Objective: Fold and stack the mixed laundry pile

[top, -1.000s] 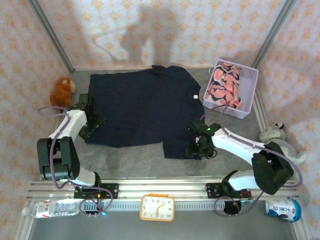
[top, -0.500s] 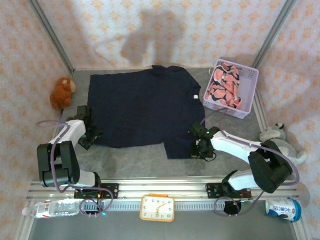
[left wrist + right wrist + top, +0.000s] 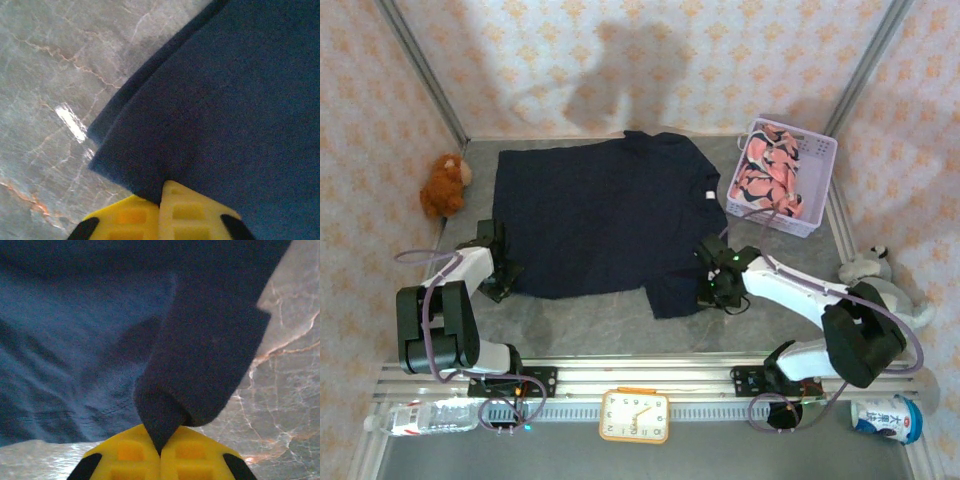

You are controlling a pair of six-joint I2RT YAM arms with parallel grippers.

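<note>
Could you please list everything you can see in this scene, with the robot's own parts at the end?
navy garment: one, dark navy, spread flat mid-table
pink garment: one, pink with navy-and-white print, heaped in the basket
basket: one, lavender, far right of the table
brown plush toy: one, brown, left edge
grey plush toy: one, grey-white, right edge
clock: one, orange frame, white face, near centre
bottle: one, clear, near left corner
container: one, white and blue, near right corner
table: one, grey marbled
left gripper: one, yellow, shut on the navy garment's near left edge
right gripper: one, yellow, shut on its near right fold
</note>
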